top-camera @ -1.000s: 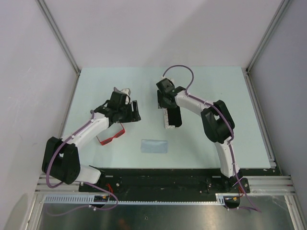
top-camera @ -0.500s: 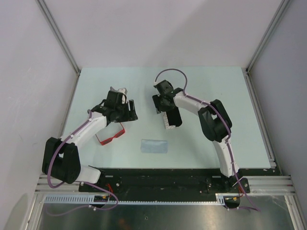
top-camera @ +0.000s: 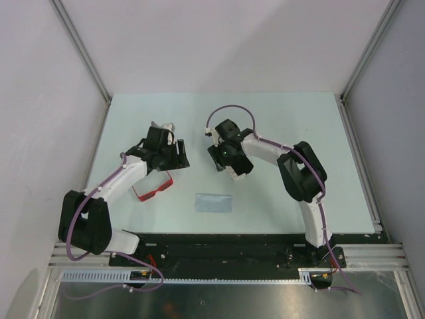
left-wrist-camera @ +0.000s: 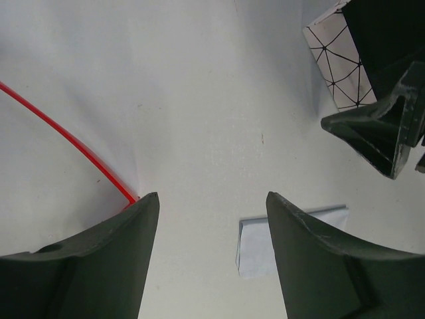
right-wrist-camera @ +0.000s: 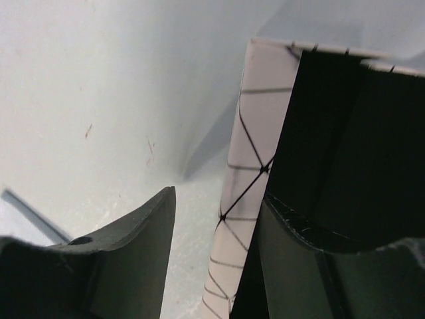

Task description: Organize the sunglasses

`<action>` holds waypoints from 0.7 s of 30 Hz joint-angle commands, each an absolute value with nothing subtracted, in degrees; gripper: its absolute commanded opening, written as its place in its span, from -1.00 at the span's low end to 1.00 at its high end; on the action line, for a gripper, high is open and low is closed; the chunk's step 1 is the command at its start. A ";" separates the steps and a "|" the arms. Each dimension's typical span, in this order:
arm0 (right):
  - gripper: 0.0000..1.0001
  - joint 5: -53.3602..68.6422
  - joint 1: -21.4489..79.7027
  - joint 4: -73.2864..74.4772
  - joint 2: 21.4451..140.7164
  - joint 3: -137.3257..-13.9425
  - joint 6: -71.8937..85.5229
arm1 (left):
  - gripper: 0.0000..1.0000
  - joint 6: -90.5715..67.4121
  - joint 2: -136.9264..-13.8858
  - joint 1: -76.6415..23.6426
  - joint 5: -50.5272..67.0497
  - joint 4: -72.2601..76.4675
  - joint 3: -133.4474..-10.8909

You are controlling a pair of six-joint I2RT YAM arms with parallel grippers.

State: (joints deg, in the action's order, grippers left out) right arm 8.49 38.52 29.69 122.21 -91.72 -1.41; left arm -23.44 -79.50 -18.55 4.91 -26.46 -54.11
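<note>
Currently, from overhead, I see the sunglasses lying flat on the pale tabletop, left of centre in the frame, with their red frame just beside the left arm. My left fingers hover just up and right of them, spread wide and holding nothing. In the left wrist view, one red temple arm runs down to the tip of the left-hand finger. My right fingers sit at centre frame, partly open, straddling one patterned wall of the white case, which stands open with a black inside. A gap shows between one finger and that wall. A light-blue cloth lies below centre, apart from the case and the sunglasses.
</note>
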 commanded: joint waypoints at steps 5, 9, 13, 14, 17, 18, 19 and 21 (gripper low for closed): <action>0.10 8.35 40.25 34.28 115.32 -88.77 -4.57 | 0.43 -22.94 -79.63 -18.11 6.06 -26.28 -53.35; 0.10 4.33 41.57 33.75 114.44 -88.86 -0.27 | 0.43 -23.03 -79.72 -18.11 5.89 -26.28 -53.17; 0.11 3.08 42.19 32.35 114.61 -89.38 10.53 | 0.43 -23.29 -79.63 -18.10 5.80 -26.28 -52.74; 0.11 3.77 42.54 32.26 114.87 -89.38 12.81 | 0.43 -23.38 -79.72 -18.02 5.71 -26.28 -52.73; 0.10 2.82 43.42 32.52 117.06 -90.70 16.85 | 0.42 -23.55 -79.63 -18.02 5.80 -26.28 -52.38; 0.10 2.29 43.42 33.04 118.38 -92.10 18.09 | 0.43 -23.55 -79.45 -18.02 5.80 -26.19 -52.21; 0.09 1.94 43.42 33.13 119.00 -92.63 19.32 | 0.43 -23.55 -79.37 -18.02 5.71 -26.28 -52.12; 0.06 0.54 43.33 33.05 120.40 -93.95 22.91 | 0.43 -23.47 -78.93 -18.02 5.54 -26.28 -51.86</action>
State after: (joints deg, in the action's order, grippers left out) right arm 3.44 43.00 33.61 118.26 -89.84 13.82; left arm -23.49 -79.66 -18.55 5.15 -26.70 -52.47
